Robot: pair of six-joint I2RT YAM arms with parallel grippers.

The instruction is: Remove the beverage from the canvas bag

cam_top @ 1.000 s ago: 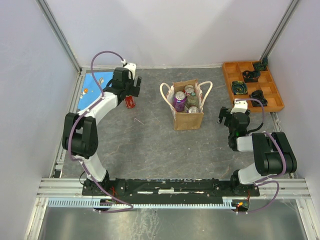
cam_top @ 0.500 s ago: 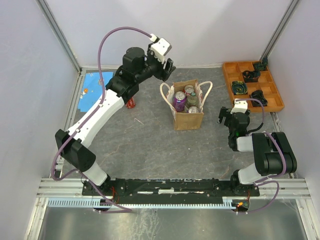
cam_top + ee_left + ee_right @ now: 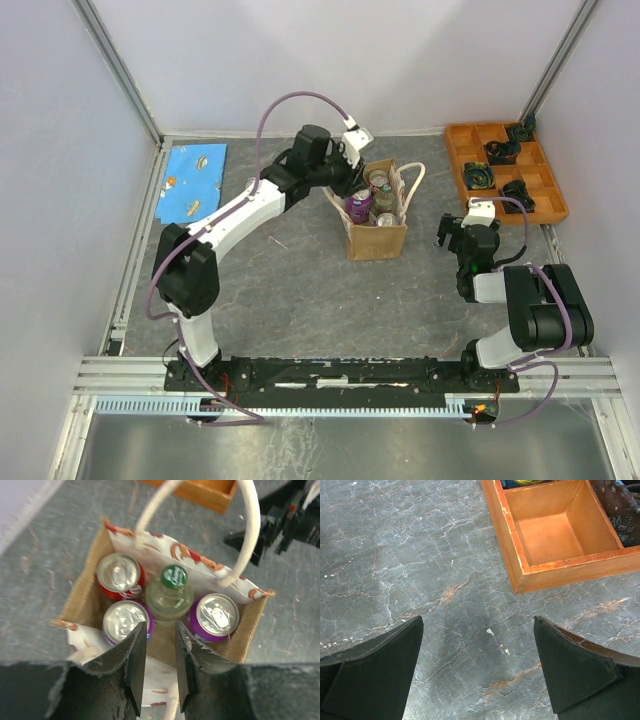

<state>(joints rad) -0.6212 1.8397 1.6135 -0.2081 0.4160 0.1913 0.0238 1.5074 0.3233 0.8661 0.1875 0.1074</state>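
1. A blue mat point(image 3: 192, 182) is lying at the far left of the grey table point(image 3: 300, 285), well apart from everything else.
2. The left arm is stretching across to mid-table. The left gripper point(image 3: 160, 626) is hanging just above the open bag, over its left edge. Its fingers are slightly parted and gripping nothing.
3. The canvas bag point(image 3: 377, 241) is standing upright at mid-table with its cream handles point(image 3: 250, 530) looping up. Four drinks are sitting inside: a red can point(image 3: 119, 575), a purple can point(image 3: 125, 621), a green-capped bottle point(image 3: 170, 592) between them, and a second purple can point(image 3: 216, 616).
4. The right gripper point(image 3: 477, 630) is hovering low over bare table to the right of the bag, apart from it. Its fingers are spread wide and empty.
5. An orange tray point(image 3: 459, 160) is sitting in the far right corner.
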